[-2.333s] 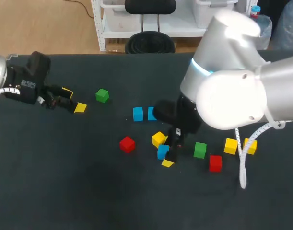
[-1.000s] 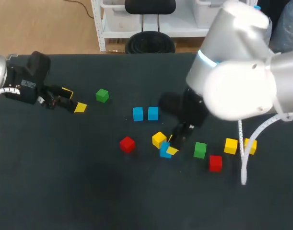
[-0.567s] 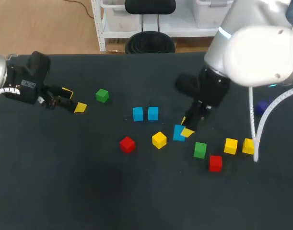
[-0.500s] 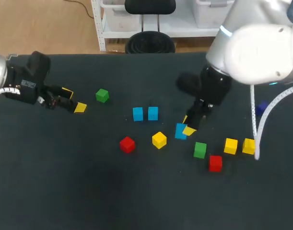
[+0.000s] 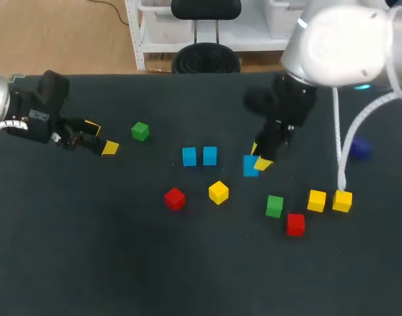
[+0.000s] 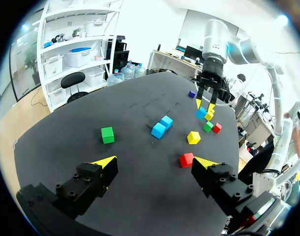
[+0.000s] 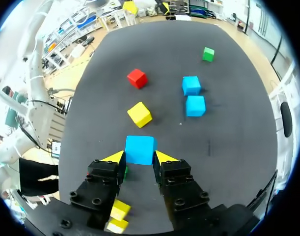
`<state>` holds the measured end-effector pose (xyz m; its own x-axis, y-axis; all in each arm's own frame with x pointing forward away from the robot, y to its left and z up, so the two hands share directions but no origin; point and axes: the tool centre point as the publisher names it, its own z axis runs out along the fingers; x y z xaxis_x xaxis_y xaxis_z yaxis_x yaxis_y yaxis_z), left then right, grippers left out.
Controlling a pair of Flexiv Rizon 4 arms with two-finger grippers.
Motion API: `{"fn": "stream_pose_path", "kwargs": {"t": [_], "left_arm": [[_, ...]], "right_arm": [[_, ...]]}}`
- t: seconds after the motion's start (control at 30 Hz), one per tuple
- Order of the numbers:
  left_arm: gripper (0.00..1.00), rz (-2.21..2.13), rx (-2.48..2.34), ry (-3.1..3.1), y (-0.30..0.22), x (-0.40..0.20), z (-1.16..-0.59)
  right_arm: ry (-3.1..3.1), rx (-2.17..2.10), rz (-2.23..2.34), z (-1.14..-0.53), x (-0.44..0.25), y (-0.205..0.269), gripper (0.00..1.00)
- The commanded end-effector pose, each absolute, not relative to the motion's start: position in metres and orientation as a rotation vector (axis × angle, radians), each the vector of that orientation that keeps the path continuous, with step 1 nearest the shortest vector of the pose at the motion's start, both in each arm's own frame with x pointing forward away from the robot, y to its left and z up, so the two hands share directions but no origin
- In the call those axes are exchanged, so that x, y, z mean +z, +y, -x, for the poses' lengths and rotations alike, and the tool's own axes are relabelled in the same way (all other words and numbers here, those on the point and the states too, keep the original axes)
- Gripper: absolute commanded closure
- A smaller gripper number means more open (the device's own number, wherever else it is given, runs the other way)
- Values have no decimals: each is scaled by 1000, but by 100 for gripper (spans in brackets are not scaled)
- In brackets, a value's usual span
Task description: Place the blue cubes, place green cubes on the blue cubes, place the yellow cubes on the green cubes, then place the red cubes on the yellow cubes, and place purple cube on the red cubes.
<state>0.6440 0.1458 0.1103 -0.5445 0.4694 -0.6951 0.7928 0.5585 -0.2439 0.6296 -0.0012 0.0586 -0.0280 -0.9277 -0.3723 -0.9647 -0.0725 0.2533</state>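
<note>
My right gripper (image 5: pixel 257 157) is shut on a blue cube (image 5: pixel 248 166), which sits between its yellow tips in the right wrist view (image 7: pixel 140 149). It hangs just right of two blue cubes (image 5: pixel 189 156) (image 5: pixel 210 155) that lie side by side at mid-table. A yellow cube (image 5: pixel 218 192) and a red cube (image 5: pixel 175 198) lie nearer the front. At the right are a green cube (image 5: pixel 274 205), a red cube (image 5: pixel 295 224) and two yellow cubes (image 5: pixel 316 200) (image 5: pixel 342 201). A purple cube (image 5: pixel 360 148) lies far right. My left gripper (image 5: pixel 100 136) stands open at the far left, with nothing between its fingers.
Another green cube (image 5: pixel 140 131) lies just right of the left gripper, ahead of its fingers in the left wrist view (image 6: pixel 107 134). The black table top (image 5: pixel 108 257) is bare along its front left.
My right arm has carried the blue cube from beside the middle yellow cube toward the back right, level with the blue pair. The left arm has kept still.
</note>
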Motion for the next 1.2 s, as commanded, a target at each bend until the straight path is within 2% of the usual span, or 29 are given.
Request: {"fn": "stream_pose_path", "kwargs": {"t": [0.03,1.2], "left_arm": [[0,-1009,-743,2217,147,109,-643],[0,-1009,-743,2217,147,109,-643]], "right_arm": [[2088,748,2175,-653,60,3,100],[2088,656,2121,-692,24,27,100]]}}
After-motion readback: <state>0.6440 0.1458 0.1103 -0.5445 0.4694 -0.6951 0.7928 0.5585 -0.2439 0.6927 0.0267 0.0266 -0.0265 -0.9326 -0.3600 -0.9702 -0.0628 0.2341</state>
